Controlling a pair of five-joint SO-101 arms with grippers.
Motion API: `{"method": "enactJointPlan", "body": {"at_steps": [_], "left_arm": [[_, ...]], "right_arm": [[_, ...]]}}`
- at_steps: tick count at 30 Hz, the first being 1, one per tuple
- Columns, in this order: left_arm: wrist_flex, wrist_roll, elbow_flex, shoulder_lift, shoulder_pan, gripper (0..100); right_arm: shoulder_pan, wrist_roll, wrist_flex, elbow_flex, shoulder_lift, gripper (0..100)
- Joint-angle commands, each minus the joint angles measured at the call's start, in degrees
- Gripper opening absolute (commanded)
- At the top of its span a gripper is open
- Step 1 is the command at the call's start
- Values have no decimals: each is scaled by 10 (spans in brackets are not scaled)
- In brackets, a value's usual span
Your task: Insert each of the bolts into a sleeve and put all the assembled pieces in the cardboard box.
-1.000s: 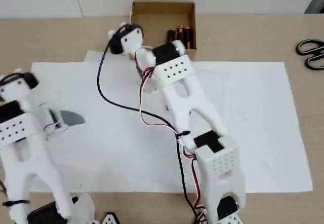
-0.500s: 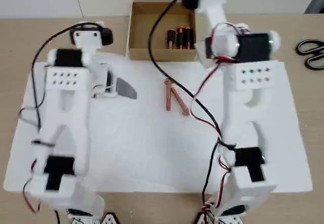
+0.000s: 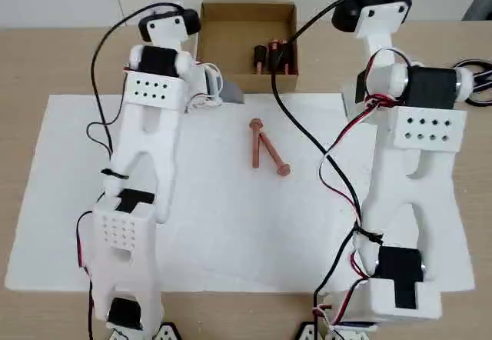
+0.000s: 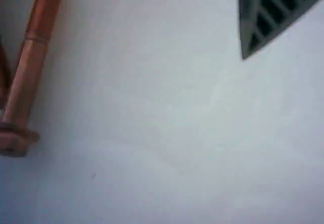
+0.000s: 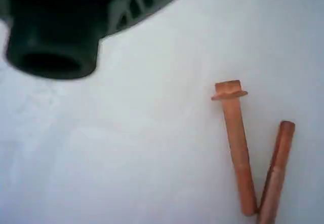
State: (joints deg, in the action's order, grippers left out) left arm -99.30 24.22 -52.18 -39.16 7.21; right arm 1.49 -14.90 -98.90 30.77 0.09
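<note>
Surface: white sheet on a wooden table; the cardboard box stands at the sheet's far edge with finished pieces lying inside.
Bolts: two copper ones lie mid-sheet between the arms. The first bolt and second bolt form a narrow V, heads at opposite ends, touching or nearly so.
Left gripper: near the box's front corner; apart or together, I cannot tell.
Right gripper: seems clamped on a black sleeve, its open end showing.
Handling: probably stiff, smooth, light metal; the round shanks will likely roll when nudged.
Hold: mid-shank, crosswise, leaving the tip free for the sleeve.
</note>
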Motion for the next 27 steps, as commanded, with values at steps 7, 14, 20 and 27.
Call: {"method": "enactJointPlan", "body": {"at_steps": [7,14,20,27], "left_arm": [[-11,6,-11,2,-1,394],[-6,10,-10,-21,-1,394],[1,10,-13,-64,27,394],[-2,0,-13,-69,36,394]], "right_arm": [[7,4,17,0,-33,5],[7,4,18,0,-29,5],[7,4,16,0,-29,5],[7,4,15,0,-29,5]]}}
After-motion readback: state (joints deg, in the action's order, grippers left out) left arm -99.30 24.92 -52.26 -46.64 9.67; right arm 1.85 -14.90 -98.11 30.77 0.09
